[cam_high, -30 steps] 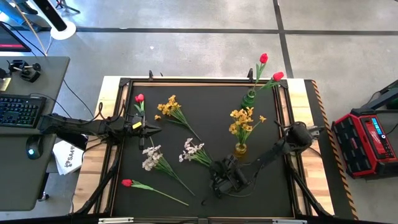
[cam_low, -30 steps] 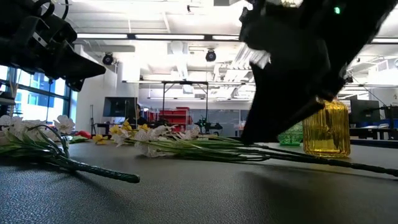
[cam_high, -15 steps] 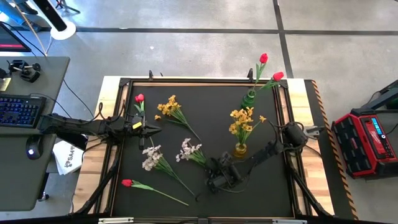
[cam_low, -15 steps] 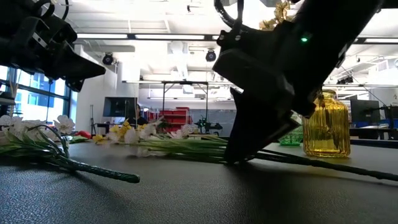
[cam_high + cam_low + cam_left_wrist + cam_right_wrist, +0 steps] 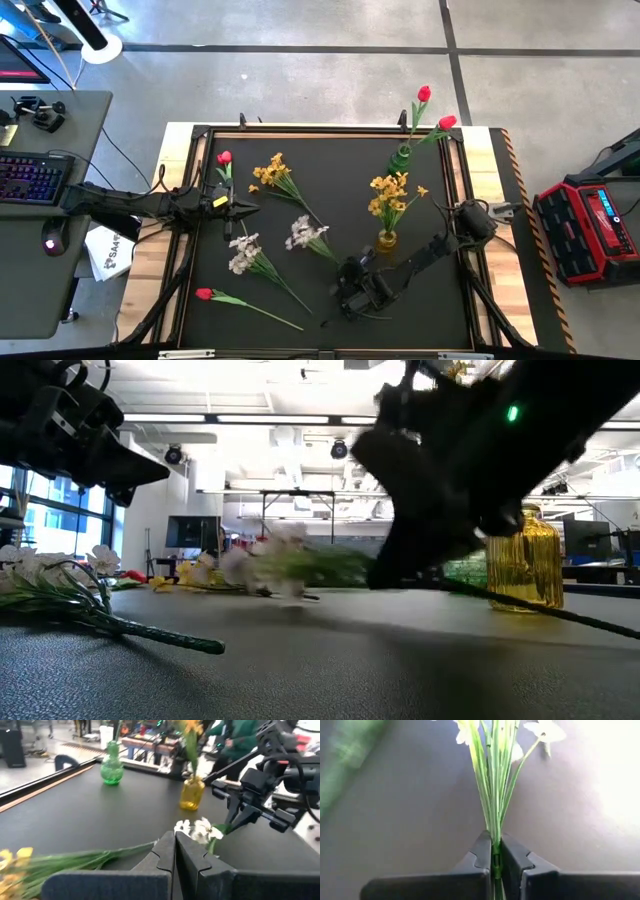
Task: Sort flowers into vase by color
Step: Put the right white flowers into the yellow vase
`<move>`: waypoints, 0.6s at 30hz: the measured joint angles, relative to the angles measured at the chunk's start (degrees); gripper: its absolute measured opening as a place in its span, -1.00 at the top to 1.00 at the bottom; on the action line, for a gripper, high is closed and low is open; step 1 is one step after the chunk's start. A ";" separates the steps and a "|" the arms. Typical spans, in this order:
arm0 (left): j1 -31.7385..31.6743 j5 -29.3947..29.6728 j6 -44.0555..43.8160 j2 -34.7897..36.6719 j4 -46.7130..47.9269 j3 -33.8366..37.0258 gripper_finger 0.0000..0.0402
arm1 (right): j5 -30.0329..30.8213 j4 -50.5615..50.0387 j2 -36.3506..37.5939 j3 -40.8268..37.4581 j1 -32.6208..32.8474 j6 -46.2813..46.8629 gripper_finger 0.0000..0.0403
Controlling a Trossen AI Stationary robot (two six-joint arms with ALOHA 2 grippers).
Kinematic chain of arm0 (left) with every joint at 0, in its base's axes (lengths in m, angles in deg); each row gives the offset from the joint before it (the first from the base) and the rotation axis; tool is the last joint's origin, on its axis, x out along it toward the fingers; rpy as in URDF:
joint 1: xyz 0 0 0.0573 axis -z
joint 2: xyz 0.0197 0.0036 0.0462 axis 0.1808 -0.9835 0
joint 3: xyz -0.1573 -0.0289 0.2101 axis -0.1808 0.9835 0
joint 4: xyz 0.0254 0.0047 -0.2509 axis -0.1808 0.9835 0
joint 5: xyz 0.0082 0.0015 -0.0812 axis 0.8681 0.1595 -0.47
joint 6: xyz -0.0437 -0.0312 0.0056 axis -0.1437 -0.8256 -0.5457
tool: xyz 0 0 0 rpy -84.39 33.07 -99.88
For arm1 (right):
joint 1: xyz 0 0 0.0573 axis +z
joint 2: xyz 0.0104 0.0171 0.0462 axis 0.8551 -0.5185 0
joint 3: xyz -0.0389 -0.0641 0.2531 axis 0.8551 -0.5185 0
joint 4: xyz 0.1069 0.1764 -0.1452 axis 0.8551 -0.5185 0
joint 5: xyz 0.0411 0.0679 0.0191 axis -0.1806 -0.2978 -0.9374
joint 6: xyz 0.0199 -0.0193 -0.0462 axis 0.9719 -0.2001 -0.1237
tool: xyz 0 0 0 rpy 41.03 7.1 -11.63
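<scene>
My right gripper [image 5: 347, 280] is near the table's middle front, shut on a white flower spray [image 5: 305, 232] just left of the yellow vase [image 5: 386, 240], which holds yellow flowers [image 5: 392, 192]. The green vase [image 5: 401, 158] at the far edge holds two red flowers [image 5: 424, 94]. Lying flat on the mat are a red flower [image 5: 224, 158], a yellow cluster [image 5: 270, 172], another white spray [image 5: 243, 252] and a second red flower [image 5: 205, 294]. My left gripper [image 5: 250, 208] hovers shut and holding nothing over the table's left part. My right gripper pinches the white spray's bundled green stems [image 5: 495, 845] between its two fingers, below the blossoms. The fingers slant down from above. The blossom end [image 5: 270, 555] is lifted off the mat, and the long stem tail [image 5: 560, 615] slopes down toward the table.
A raised frame [image 5: 330, 131] borders the black mat. The lying flowers fill the mat's left half. A desk with a keyboard [image 5: 30, 178] stands left of the table, and a red case [image 5: 590, 225] sits on the floor to the right.
My right gripper has come down onto the white spray's stem, taken hold of it and risen a little. The spray's blossom end has lifted clear of the mat, while its stem tail stays low.
</scene>
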 joint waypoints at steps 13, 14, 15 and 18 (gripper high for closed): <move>6.66 -3.68 8.78 -0.22 -13.15 -0.02 1.00 | 27.54 -7.41 13.15 0.11 8.66 -4.05 1.00; 7.16 -3.74 9.64 -0.80 -14.47 -0.06 1.00 | 28.91 -10.76 13.61 0.10 9.13 -0.98 1.00; 7.68 -3.75 10.45 -1.55 -15.75 -0.07 1.00 | 29.79 -14.06 13.93 0.09 9.49 2.86 1.00; 8.77 -3.79 13.07 -4.43 -20.52 -0.08 1.00 | 29.84 -19.24 14.27 0.07 9.92 11.64 1.00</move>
